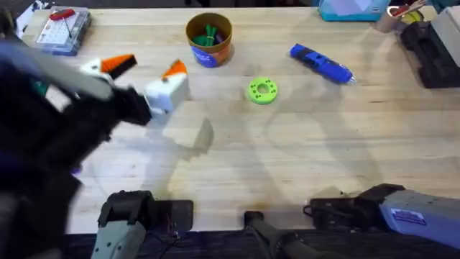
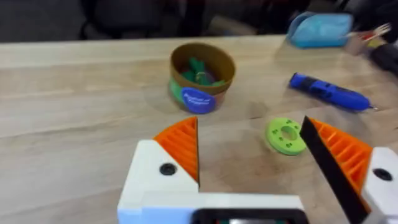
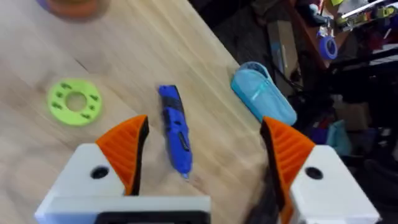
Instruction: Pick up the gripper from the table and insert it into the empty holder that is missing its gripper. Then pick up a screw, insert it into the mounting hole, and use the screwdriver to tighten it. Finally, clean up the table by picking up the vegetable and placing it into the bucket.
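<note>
The orange-brown bucket (image 1: 208,44) (image 2: 200,93) stands at the back middle with green pieces (image 2: 199,68) inside; I cannot tell which is the vegetable. The blue screwdriver (image 1: 321,65) (image 3: 175,130) (image 2: 328,91) lies flat to the bucket's right. My left gripper (image 1: 144,70) (image 2: 249,143) hovers above the table left of the bucket, open and holding nothing, white fingers with orange pads. My right gripper (image 3: 205,143) is open and faces the screwdriver from a distance. The loose gripper, the holder and the screw are out of view.
A lime-green disc with holes (image 1: 262,90) (image 2: 286,135) (image 3: 76,101) lies between bucket and screwdriver. A clear parts box (image 1: 61,29) sits at the back left, a light blue case (image 1: 352,8) (image 3: 264,99) at the back right. The right arm (image 1: 388,208) is raised high above the table.
</note>
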Available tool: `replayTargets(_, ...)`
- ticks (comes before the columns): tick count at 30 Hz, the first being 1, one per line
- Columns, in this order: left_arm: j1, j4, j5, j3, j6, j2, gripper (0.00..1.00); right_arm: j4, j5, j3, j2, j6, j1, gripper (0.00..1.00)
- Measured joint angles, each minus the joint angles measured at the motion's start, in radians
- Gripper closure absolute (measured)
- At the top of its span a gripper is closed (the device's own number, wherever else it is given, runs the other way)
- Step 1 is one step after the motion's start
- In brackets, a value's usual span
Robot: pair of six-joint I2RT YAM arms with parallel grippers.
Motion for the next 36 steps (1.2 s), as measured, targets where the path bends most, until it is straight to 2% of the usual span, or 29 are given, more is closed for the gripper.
replayTargets(3,0.044,-0.098,0.001,0.129,0.046,0.171,0.015,-0.035,-0.003,0.000,-0.029,0.102,0.041,0.005)
replayTargets(6,0.072,-0.132,0.002,0.211,0.076,0.312,0.014,-0.146,-0.012,0.001,-0.036,0.167,0.072,0.005)
replayTargets(10,0.086,-0.146,-0.012,0.239,0.093,0.440,0.014,-0.259,-0.093,0.001,-0.032,0.207,0.078,0.005)
replayTargets(16,0.086,-0.178,-0.086,0.240,0.103,0.535,0.014,-0.316,-0.244,-0.023,-0.036,0.228,0.041,0.005)
replayTargets(22,0.086,-0.246,-0.182,0.267,0.107,0.625,0.014,-0.268,-0.314,-0.192,-0.067,0.279,0.027,0.005)
replayTargets(26,0.084,-0.249,-0.202,0.274,0.108,0.709,0.013,-0.191,-0.331,-0.343,-0.113,0.336,0.027,0.005)
replayTargets(30,0.056,-0.249,-0.214,0.275,0.108,0.810,0.013,-0.121,-0.335,-0.465,-0.168,0.376,0.027,0.005)
replayTargets(33,0.031,-0.249,-0.214,0.276,0.110,0.889,0.013,-0.127,-0.337,-0.509,-0.190,0.389,0.027,0.005)
replayTargets(36,0.027,-0.249,-0.218,0.276,0.110,0.942,0.013,-0.138,-0.340,-0.517,-0.193,0.396,0.027,0.005)
